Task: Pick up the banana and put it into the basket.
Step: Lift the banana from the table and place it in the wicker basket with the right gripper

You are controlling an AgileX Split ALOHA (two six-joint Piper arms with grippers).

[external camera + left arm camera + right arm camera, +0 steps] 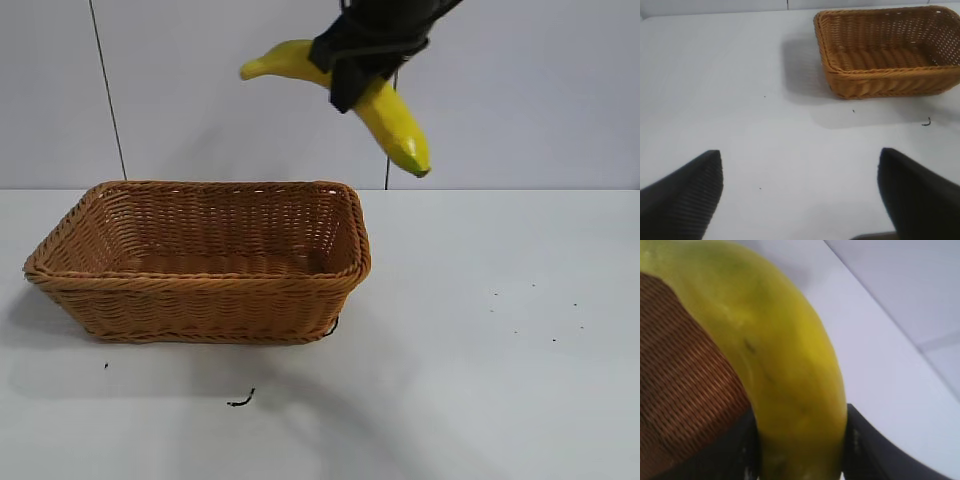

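glossy curved banana [395,115] clamped in right jaws above woven wicker basket [200,290].

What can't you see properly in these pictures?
1. Right gripper: exterior view, its arm is cut off by the top edge.
2. Banana: exterior view, its middle is hidden by the gripper; right wrist view, both ends are cut off.
3. Basket: left wrist view, its right end is cut off by the edge.
4. Left gripper: only fingertips show; absent from the exterior view.
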